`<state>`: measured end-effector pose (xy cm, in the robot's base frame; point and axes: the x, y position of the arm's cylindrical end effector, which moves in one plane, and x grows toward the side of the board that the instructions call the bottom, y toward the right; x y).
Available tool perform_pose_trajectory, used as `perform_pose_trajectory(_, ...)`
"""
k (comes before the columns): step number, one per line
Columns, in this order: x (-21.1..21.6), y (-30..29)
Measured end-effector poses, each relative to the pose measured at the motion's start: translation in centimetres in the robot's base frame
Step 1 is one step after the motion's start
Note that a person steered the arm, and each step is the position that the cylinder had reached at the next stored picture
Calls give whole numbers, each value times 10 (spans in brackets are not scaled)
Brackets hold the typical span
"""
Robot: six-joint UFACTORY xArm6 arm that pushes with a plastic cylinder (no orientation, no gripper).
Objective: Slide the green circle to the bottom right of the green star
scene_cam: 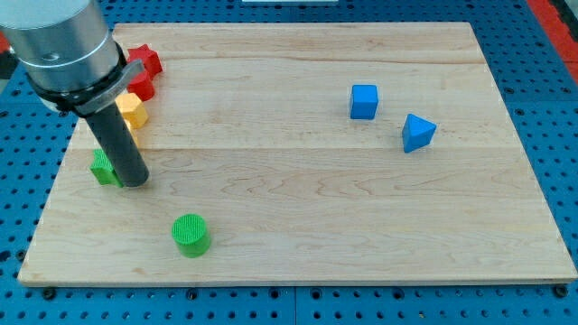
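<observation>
Dark matte rod, no jaws to open or shut, holds nothing; my tip (pixel 133 183) rests on the wooden board (pixel 298 217) at the view's left, touching and partly hiding the green star (pixel 104 169), shape hard to confirm. Green circle (pixel 191 235), ribbed top, sits apart, toward view's bottom-right of star. Behind the rod: yellow block (pixel 134 112) and two red blocks (pixel 145 61) (pixel 141 87), all partly covered, shapes unclear. Far right: blue cube (pixel 364 101), blue triangular block (pixel 417 132). Board's bottom corners in view.
</observation>
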<state>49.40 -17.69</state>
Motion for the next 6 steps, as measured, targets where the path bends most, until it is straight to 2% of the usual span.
perform_pose_trajectory(1, -2, 70)
perform_pose_trajectory(2, 45, 144)
perform_pose_trajectory(3, 105, 148)
perform_pose_trajectory(4, 110, 83)
perform_pose_trajectory(5, 89, 36)
perform_pose_trajectory(6, 80, 37)
